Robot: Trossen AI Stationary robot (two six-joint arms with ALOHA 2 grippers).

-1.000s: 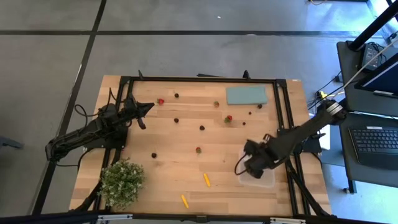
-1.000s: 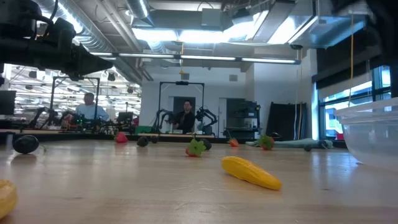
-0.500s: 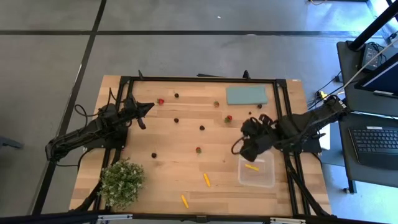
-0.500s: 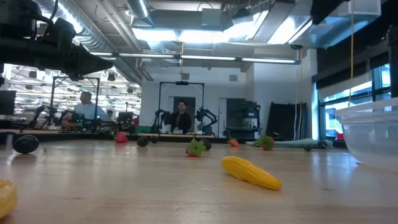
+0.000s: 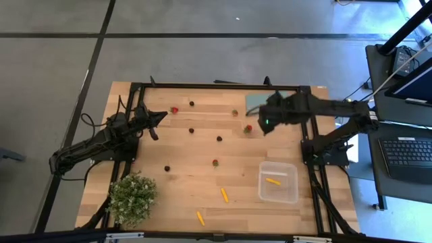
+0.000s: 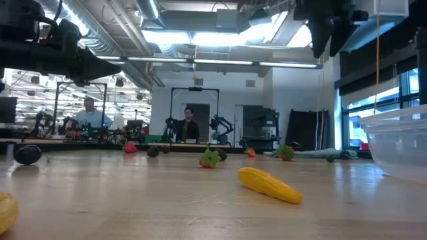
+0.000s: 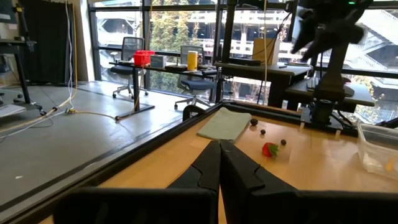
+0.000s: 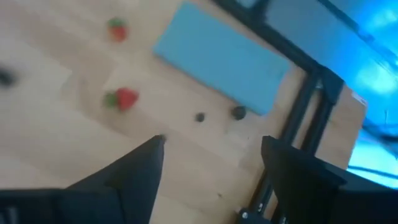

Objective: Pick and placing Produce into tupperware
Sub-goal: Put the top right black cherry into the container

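The tupperware (image 5: 278,182) is a clear box at the table's near right, with one orange stick (image 5: 273,181) lying in it. Produce is scattered over the wood: red berries (image 5: 248,128) (image 5: 215,162) (image 5: 174,110), dark round pieces (image 5: 219,138) (image 5: 167,168), and orange sticks (image 5: 224,195) (image 5: 200,217). My right gripper (image 5: 264,123) hangs open above the far right of the table, just right of a red berry (image 8: 126,98), with nothing between its fingers. My left gripper (image 5: 156,121) is shut and empty at the far left.
A teal-grey slab (image 5: 266,102) lies at the far right, partly under my right arm. Two dark pieces (image 8: 238,112) lie beside it. A green potted plant (image 5: 132,197) stands at the near left corner. A black frame (image 5: 216,86) borders the table.
My right gripper has swung from over the tupperware toward the table's far edge, rising and rolling as it went. It now hangs by the red berry near the slab. The tupperware, covered before, now shows an orange stick lying in it.
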